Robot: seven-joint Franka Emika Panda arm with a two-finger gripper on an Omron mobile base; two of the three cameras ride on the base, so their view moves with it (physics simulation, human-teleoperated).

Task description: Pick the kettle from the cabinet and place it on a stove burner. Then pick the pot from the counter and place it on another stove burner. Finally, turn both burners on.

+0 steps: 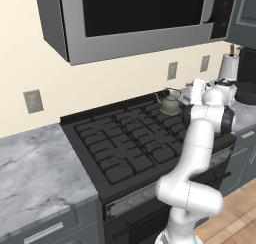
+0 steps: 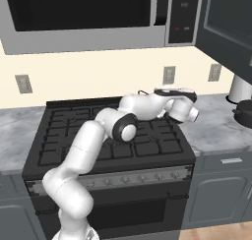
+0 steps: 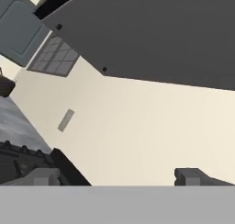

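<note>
Already the kettle (image 1: 170, 105) stood on a back burner of the stove (image 1: 130, 143), at the right rear part of the grate. The gripper (image 3: 119, 175) was above the right side of the stove, just beside the kettle and not touching it; its jaws stood wide and held nothing, and it looked toward the cream wall and the dark underside of the microwave (image 2: 88, 17).

The pot (image 2: 244, 113) sat on the counter (image 2: 211, 126) at the right — well apart from the gripper, near a white roll (image 2: 240, 89). Over it hung the open door of the cabinet (image 2: 229, 27).

The front burners were free, and the counter (image 1: 35, 163) left of the stove was bare.
</note>
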